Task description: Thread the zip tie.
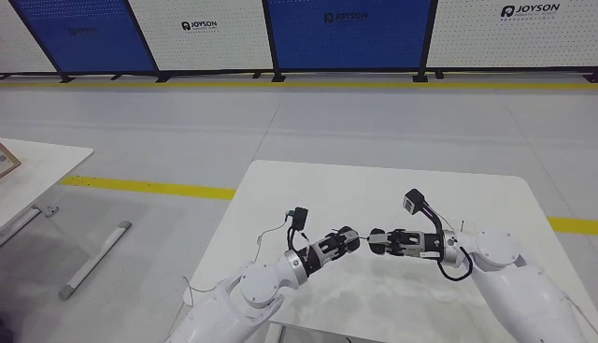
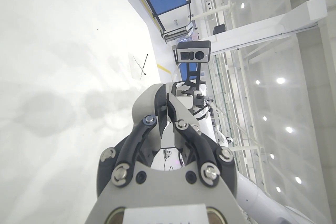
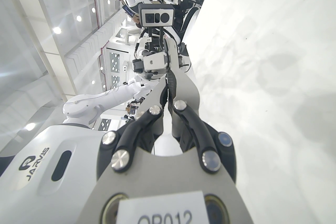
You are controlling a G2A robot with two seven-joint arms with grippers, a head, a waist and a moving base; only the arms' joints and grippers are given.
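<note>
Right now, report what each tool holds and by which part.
Left tool and right tool are both shut, tips nearly meeting. What may be the zip tie, a thin dark strand, bridges them; the gripped part cannot be told.

Right gripper (image 3: pixel 168 75), fingers (image 3: pixel 183 89) together

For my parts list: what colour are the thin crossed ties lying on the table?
Black. The thin crossed plastic ties show best in the left wrist view.
</note>
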